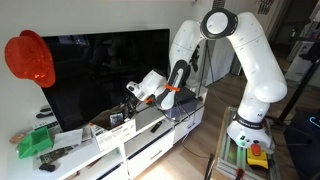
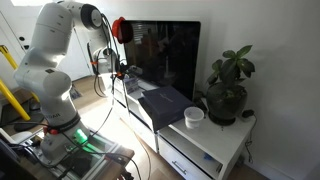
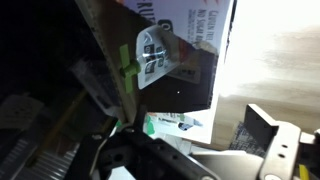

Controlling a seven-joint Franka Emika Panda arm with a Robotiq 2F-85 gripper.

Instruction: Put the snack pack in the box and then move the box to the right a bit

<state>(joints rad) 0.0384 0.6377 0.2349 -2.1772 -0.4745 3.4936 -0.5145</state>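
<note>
The gripper [image 1: 138,90], its finger spread not discernible, is poised just right of and above the box [image 1: 113,128] on the white console [image 1: 150,150], where what may be the snack pack [image 3: 158,52] is judged already dropped, the box's rightward shift being left undone.

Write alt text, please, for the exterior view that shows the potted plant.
A white robot arm on the picture's left reaches toward a low white TV cabinet holding a dark television. A flat blue-grey case lies before the screen, with a white cup and a potted plant further right.
</note>
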